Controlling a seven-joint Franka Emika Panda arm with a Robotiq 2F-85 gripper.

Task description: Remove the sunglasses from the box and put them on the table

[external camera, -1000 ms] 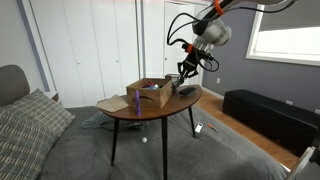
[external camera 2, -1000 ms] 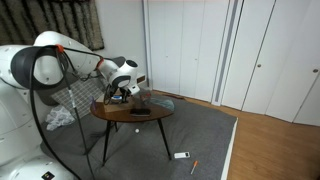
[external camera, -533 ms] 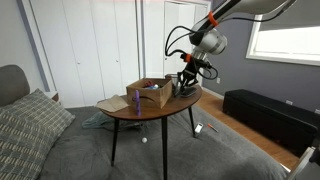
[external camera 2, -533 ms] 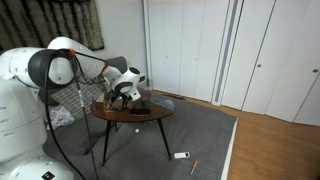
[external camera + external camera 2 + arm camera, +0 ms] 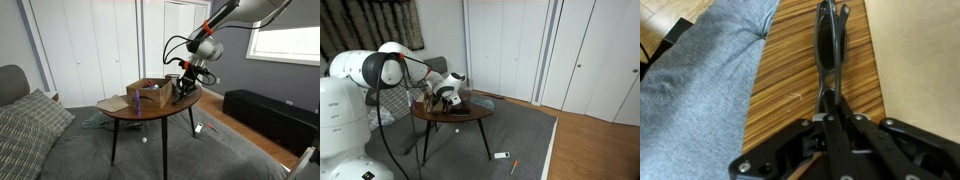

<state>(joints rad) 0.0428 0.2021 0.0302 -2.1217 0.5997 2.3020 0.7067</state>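
My gripper [image 5: 829, 102] is shut on the dark sunglasses [image 5: 827, 40], which I see edge-on, sticking out past the fingertips over the wooden table [image 5: 790, 85]. The tan box [image 5: 917, 50] lies just to the right of them in the wrist view. In an exterior view the gripper [image 5: 184, 86] hangs low over the round table [image 5: 150, 112], at the side of the open box [image 5: 148, 94]. In an exterior view the gripper [image 5: 448, 99] is down at the table top [image 5: 460, 114]. I cannot tell whether the sunglasses touch the wood.
Grey carpet [image 5: 700, 90] lies below the table edge. A purple thing [image 5: 135, 102] rests by the box. A long black bench [image 5: 268, 112] stands near the window. A couch with a checked cushion [image 5: 30, 125] is at the front. Small items [image 5: 501, 156] lie on the floor.
The gripper has come down and a little closer to the box, still holding the sunglasses. The box and the table have not moved.
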